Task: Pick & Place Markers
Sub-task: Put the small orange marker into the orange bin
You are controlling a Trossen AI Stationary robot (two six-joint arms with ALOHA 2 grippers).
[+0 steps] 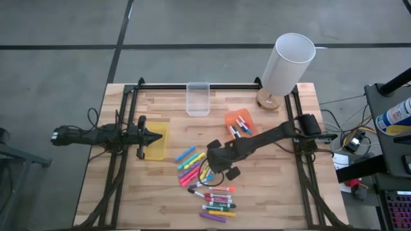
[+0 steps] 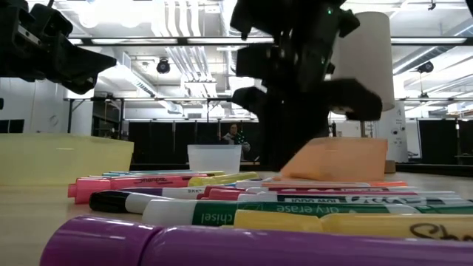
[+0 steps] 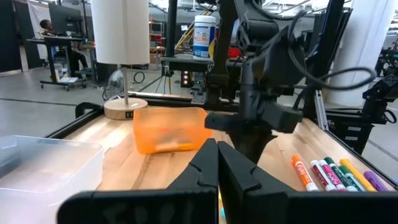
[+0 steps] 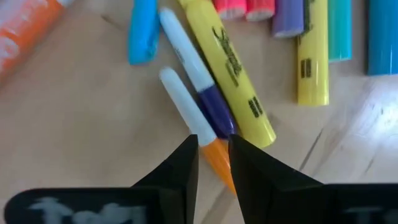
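Many markers (image 1: 207, 185) lie loose on the wooden table's near middle: chunky highlighters and slim white-barrelled ones. My right gripper (image 1: 209, 169) points down into the pile's far end. In the right wrist view its fingers (image 4: 213, 155) stand close together over a slim white marker with an orange cap (image 4: 186, 106). A purple-capped white marker (image 4: 205, 93) and a yellow highlighter (image 4: 233, 74) lie right beside it. My left gripper (image 3: 217, 163) is shut and empty, hovering over the yellow bin (image 1: 158, 142) at the left. My right gripper is part open over the slim white marker at its orange cap (image 4: 214, 151) and does not pinch it yet. The fingers come from above, pointing down, and lie slantwise across the marker. The marker lies flat among the others on the wood.
An orange bin (image 1: 239, 124) holding a few markers stands right of the middle, and a clear bin (image 1: 198, 99) stands at the far edge. A white-shaded lamp (image 1: 286, 67) stands at the far right. Black frame rails run along the left, right and far sides.
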